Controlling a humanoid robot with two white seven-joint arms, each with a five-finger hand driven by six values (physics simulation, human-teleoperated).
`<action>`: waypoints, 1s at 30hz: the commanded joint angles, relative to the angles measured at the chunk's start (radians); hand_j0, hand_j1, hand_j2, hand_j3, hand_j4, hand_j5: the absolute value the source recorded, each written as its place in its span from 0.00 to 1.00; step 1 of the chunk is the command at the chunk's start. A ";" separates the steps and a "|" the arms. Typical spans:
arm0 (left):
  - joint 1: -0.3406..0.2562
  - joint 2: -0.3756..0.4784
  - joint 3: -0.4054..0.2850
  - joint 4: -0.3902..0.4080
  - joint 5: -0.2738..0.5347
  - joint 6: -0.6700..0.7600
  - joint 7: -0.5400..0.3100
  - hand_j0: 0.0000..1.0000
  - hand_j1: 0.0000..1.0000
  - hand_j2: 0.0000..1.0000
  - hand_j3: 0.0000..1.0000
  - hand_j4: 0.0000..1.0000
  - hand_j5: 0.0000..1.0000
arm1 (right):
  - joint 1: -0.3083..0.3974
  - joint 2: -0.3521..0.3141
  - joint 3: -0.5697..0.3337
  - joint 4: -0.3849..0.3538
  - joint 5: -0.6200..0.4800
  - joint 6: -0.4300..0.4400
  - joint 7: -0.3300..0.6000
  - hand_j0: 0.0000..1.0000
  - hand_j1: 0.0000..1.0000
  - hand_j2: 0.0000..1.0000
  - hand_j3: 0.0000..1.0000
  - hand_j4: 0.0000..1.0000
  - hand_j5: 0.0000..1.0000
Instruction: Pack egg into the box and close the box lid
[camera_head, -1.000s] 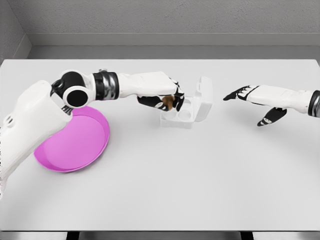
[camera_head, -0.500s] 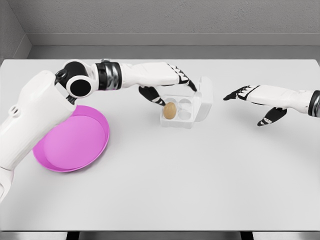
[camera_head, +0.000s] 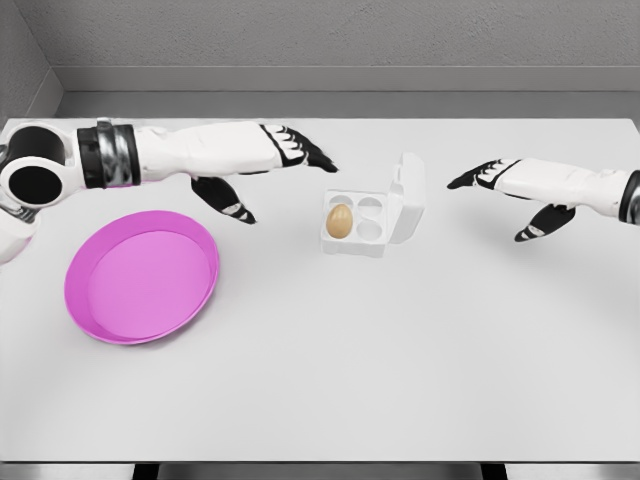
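A brown egg (camera_head: 339, 221) sits in the front-left cup of a small white box (camera_head: 358, 228) near the middle of the pale grey worktop (camera_head: 400, 350). The box's other cups show white, and its lid (camera_head: 409, 197) stands upright along the right side, hinged open. The left hand (camera_head: 285, 160) hangs over the worktop to the left of the box, apart from it, fingers spread and holding nothing, with the thumb pointing down toward the surface. Its white forearm runs back to the left edge of the view, above a round magenta tray (camera_head: 141, 276) that lies on the worktop well to the left of the box. The right hand (camera_head: 505, 186) hovers to the right of the upright lid, near it but not touching, its fingers extended toward the lid and loose, gripping nothing. Nothing lies between either hand and the box. A grey wall (camera_head: 330, 40) runs behind the far edge of the worktop.
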 joint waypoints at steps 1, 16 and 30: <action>0.005 0.181 0.012 -0.059 0.105 0.002 0.001 1.00 1.00 1.00 1.00 1.00 1.00 | 0.000 0.003 0.008 0.025 -0.006 0.002 -0.001 1.00 1.00 1.00 1.00 1.00 1.00; 0.058 0.339 0.035 -0.150 0.117 -0.115 0.001 1.00 1.00 1.00 1.00 1.00 1.00 | 0.000 0.070 0.042 0.033 -0.005 0.002 -0.001 1.00 1.00 1.00 1.00 1.00 1.00; 0.057 0.340 0.035 -0.148 0.117 -0.150 0.001 1.00 1.00 1.00 1.00 1.00 1.00 | -0.011 0.099 0.042 -0.010 -0.005 0.002 -0.003 1.00 1.00 1.00 1.00 1.00 1.00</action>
